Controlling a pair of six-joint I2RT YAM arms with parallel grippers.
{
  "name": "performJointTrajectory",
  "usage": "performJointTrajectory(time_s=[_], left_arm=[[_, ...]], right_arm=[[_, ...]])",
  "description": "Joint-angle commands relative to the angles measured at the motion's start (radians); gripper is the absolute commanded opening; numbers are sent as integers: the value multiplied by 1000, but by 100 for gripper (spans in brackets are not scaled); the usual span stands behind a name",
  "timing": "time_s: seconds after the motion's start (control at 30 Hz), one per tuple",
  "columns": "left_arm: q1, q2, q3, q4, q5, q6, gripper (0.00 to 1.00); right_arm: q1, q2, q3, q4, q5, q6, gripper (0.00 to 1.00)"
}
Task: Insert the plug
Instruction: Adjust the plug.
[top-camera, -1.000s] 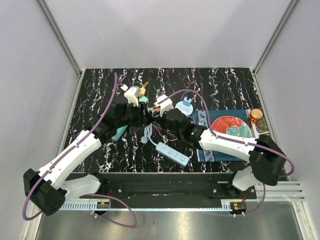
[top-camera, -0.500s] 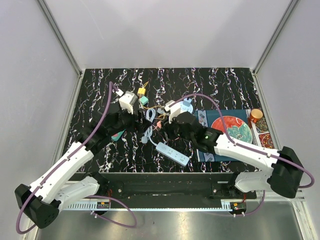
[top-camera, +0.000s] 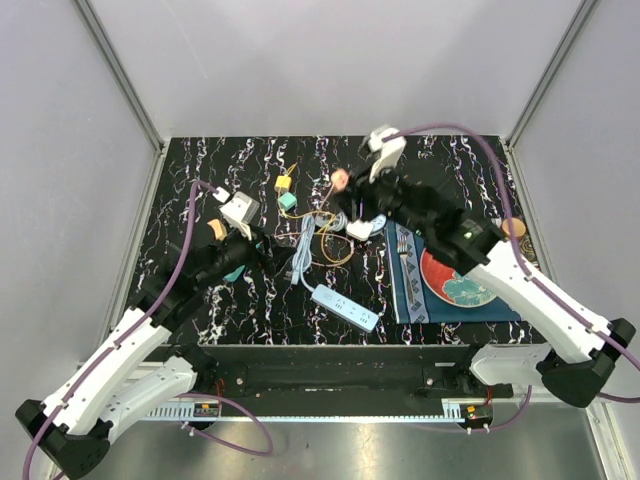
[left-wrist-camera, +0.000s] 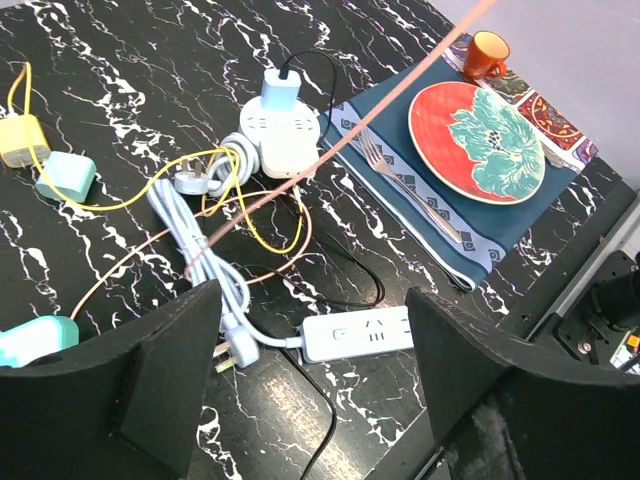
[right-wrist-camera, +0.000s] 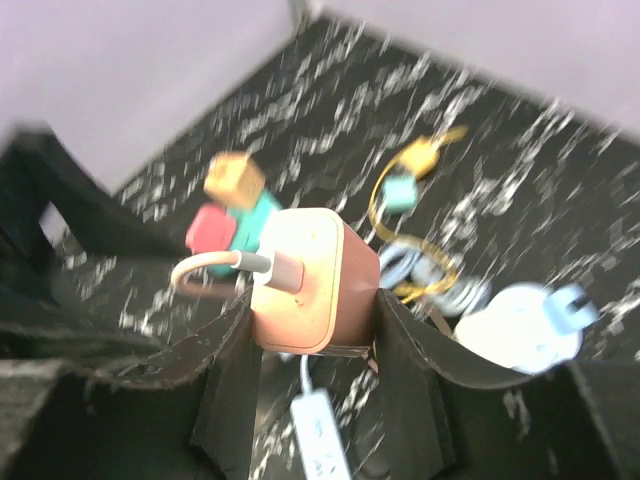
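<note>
The pink plug (right-wrist-camera: 310, 285) (a cable is seated in one side of it) is clamped between the fingers of the right claw (right-wrist-camera: 315, 325) and held up over the far middle of the table (top-camera: 200, 170). The left claw (left-wrist-camera: 315, 330) is spread apart, empty, above the white power strip (left-wrist-camera: 360, 335) lying near the near edge.

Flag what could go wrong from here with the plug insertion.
1. The pink cable from the charger in the right tool runs down into the tangled yellow cable and white cord; carrying the charger further may drag them.
2. The left tool is open and empty, so the power strip lies unbraced and could slide when pushed.
</note>
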Motion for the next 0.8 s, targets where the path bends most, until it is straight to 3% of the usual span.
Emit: performJointTrajectory(time_s=[0.0, 0.1, 0.17, 0.23, 0.43, 0.77], left_arm=[[-3, -19, 22, 12, -57, 22, 78], [-3, -25, 19, 5, -80, 20, 78], [-3, -23, 19, 0, -94, 19, 78], [-3, -23, 15, -1, -105, 19, 78], [-3, -17, 4, -1, -88, 23, 78], [-14, 4, -47, 23, -8, -17, 78]], right_arm=[[-42, -7, 235, 11, 119, -104, 0], [-47, -39, 266, 103, 207, -98, 0], [-47, -102, 188, 223, 227, -90, 0], [-48, -128, 136, 232, 232, -86, 0], [-53, -119, -40, 45, 207, 6, 0], [-61, 2, -315, -144, -59, 223, 0]])
